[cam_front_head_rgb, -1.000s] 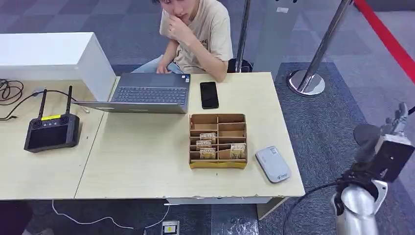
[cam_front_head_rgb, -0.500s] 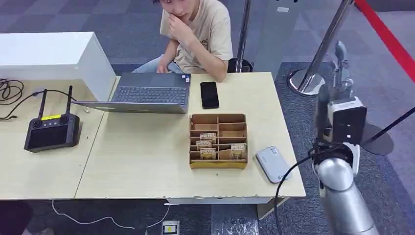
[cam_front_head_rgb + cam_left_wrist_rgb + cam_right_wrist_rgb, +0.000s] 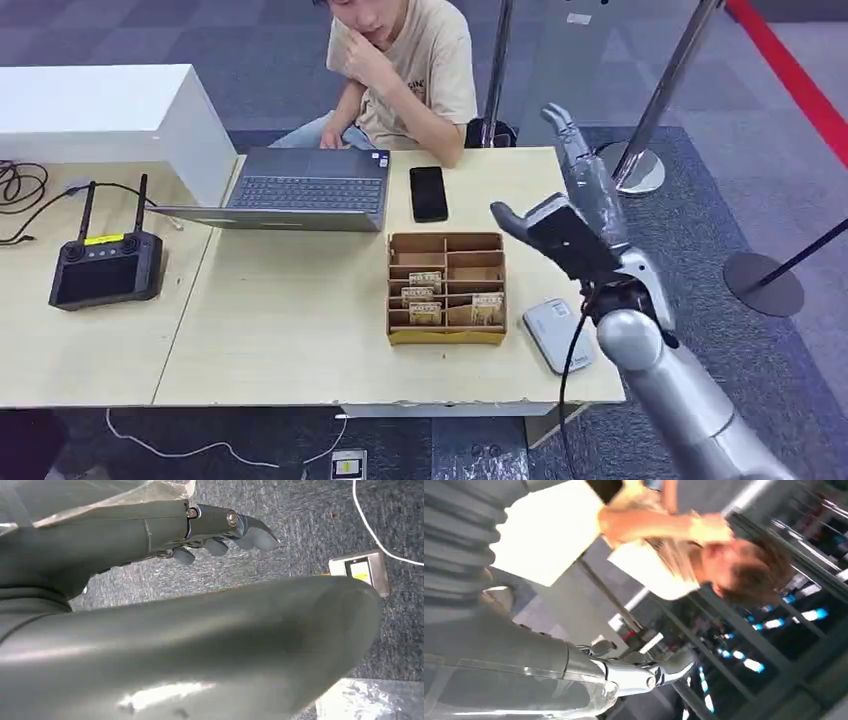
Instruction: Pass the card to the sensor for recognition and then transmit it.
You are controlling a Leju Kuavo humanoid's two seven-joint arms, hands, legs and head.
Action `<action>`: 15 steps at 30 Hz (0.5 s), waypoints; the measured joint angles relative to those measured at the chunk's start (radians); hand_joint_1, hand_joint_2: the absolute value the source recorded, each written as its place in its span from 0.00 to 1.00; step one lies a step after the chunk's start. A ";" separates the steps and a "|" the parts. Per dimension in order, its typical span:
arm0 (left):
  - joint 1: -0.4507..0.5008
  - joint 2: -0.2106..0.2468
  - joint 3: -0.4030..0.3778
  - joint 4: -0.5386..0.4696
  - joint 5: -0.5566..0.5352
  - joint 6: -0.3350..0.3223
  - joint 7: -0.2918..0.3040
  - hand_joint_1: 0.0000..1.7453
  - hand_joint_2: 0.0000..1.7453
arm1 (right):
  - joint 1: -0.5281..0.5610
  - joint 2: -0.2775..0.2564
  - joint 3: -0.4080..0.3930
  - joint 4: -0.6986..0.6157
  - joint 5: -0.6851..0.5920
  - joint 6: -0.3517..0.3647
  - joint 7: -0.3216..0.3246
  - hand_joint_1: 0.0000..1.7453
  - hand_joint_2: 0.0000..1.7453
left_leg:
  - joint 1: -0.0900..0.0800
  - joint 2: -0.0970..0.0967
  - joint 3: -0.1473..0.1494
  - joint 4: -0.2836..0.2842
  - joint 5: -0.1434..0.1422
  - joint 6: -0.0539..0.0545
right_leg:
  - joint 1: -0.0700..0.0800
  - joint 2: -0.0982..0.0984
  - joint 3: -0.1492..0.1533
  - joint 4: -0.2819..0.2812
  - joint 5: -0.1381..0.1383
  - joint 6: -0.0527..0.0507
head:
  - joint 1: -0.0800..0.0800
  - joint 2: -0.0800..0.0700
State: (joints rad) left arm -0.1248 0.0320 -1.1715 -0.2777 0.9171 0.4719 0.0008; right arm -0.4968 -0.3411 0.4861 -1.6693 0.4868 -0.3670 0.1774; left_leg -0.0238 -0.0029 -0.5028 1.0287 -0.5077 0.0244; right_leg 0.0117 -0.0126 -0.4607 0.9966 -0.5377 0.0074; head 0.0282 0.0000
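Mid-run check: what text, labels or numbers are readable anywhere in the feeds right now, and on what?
None can be read.
Cards in the cardboard organizer: print too small.
Grey sensor: small mark, illegible.
Controller: yellow label, no legible text.
Person's shirt: print too small.
Floor box: yellow sticker, blurred.

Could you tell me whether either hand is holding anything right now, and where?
Nothing is held: the right hand is raised with fingers apart, and the left hand is empty.

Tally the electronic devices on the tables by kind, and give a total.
Open grey laptop: 1
Black smartphone: 1
Black handheld controller with two antennas: 1
Flat grey card sensor: 1
Total: 4
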 joint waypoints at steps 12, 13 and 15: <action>-0.001 0.004 -0.021 0.002 -0.016 -0.003 0.008 0.00 0.00 | -0.015 -0.011 0.123 0.125 0.240 0.024 0.090 0.00 1.00 | 0.000 0.000 0.000 0.000 0.000 0.000 | 0.000 0.000 -0.001 0.000 0.000 0.000 | 0.000 0.000; -0.001 0.004 -0.021 0.002 -0.017 -0.003 0.008 0.00 0.00 | -0.015 -0.012 0.131 0.132 0.259 0.026 0.094 0.00 1.00 | 0.000 0.000 0.000 0.000 0.000 0.000 | 0.000 0.000 -0.001 0.000 0.000 0.000 | 0.000 0.000; -0.001 0.004 -0.021 0.002 -0.019 -0.003 0.011 0.00 0.00 | -0.015 -0.011 0.145 0.144 0.286 0.029 0.104 0.00 1.00 | 0.000 0.000 0.000 0.000 0.000 0.000 | 0.000 0.000 -0.001 0.000 0.000 0.000 | 0.000 0.000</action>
State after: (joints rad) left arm -0.1263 0.0362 -1.1929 -0.2762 0.8976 0.4685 0.0122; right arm -0.5115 -0.3525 0.6313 -1.5255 0.7728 -0.3380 0.2819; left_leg -0.0237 -0.0030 -0.5033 1.0287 -0.5077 0.0244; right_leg 0.0118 -0.0127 -0.4615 0.9967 -0.5378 0.0074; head 0.0286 0.0000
